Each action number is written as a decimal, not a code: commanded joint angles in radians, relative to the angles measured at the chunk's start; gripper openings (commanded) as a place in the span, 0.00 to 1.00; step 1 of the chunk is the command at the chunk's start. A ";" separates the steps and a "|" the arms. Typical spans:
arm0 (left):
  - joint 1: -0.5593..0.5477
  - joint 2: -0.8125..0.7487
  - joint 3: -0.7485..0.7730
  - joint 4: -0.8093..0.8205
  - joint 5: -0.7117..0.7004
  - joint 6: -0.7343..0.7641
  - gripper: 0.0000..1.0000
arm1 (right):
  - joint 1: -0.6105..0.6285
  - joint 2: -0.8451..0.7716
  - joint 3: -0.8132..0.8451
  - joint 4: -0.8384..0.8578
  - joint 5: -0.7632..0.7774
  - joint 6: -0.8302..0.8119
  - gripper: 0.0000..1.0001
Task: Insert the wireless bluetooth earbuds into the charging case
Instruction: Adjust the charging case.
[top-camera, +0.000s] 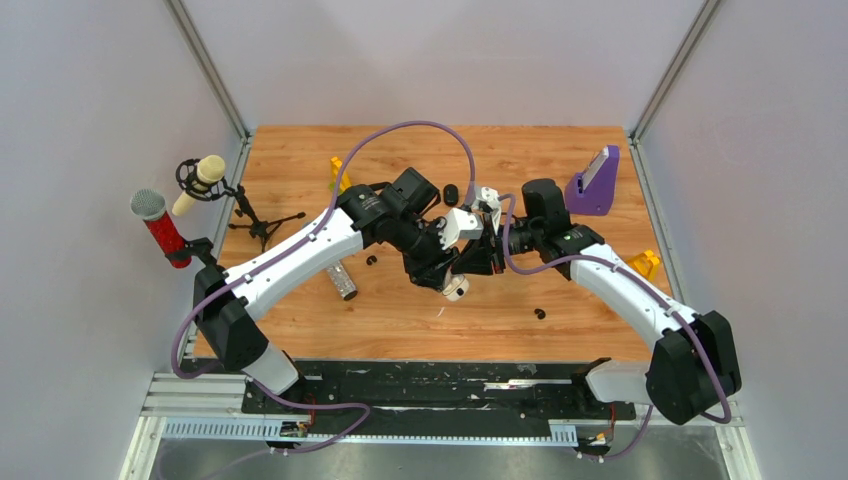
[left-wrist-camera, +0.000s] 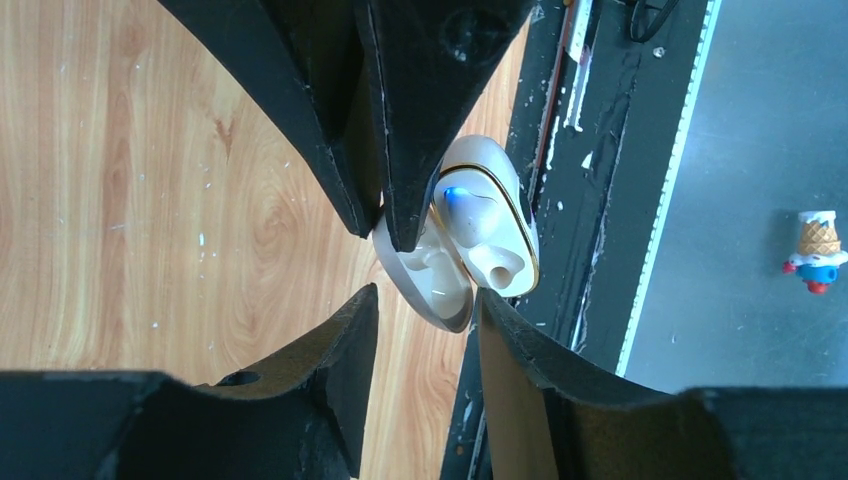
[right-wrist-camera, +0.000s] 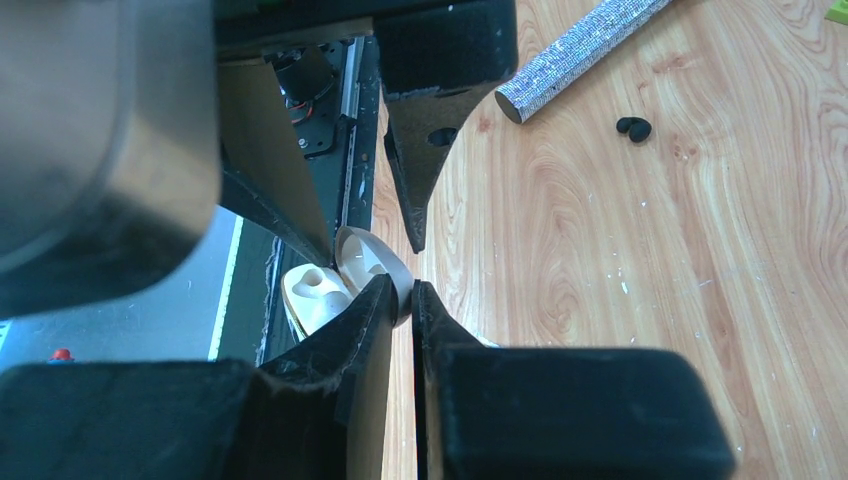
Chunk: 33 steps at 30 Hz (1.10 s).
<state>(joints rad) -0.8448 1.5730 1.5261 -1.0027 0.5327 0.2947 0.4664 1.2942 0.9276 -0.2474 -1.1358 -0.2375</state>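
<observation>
A beige charging case (left-wrist-camera: 490, 235) hangs open above the table, lid (left-wrist-camera: 430, 285) swung away from the base, where a blue light glows beside an empty socket. My right gripper (right-wrist-camera: 412, 290) is shut on the rim of the lid (right-wrist-camera: 372, 262). My left gripper (left-wrist-camera: 425, 300) is open with the case's lower end between its tips; one finger (left-wrist-camera: 490, 310) touches the base and the other stands clear. In the top view the case (top-camera: 455, 289) sits where both grippers meet. Black earbuds lie on the wood (top-camera: 372, 261) (top-camera: 540, 313) and show in the right wrist view (right-wrist-camera: 633, 128). White earbuds are not visible.
A silver glitter tube (top-camera: 342, 281) lies left of the grippers. A small black case (top-camera: 451, 192) sits behind them. Two microphones (top-camera: 198, 180) stand at far left, a purple holder (top-camera: 594, 183) at back right, and yellow pieces (top-camera: 646, 263) at the right edge.
</observation>
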 joint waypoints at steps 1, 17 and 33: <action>-0.014 -0.012 0.017 0.009 0.008 0.010 0.50 | 0.007 -0.037 0.018 0.020 -0.004 -0.022 0.00; -0.004 -0.044 0.023 0.040 -0.093 -0.017 0.91 | 0.007 -0.061 -0.001 0.024 0.063 -0.038 0.00; 0.157 -0.166 -0.039 0.098 -0.132 -0.024 1.00 | 0.006 -0.118 -0.017 0.096 0.341 -0.024 0.00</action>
<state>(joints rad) -0.7280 1.4441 1.5135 -0.9577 0.4320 0.2756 0.4683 1.2312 0.9020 -0.2226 -0.8982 -0.2626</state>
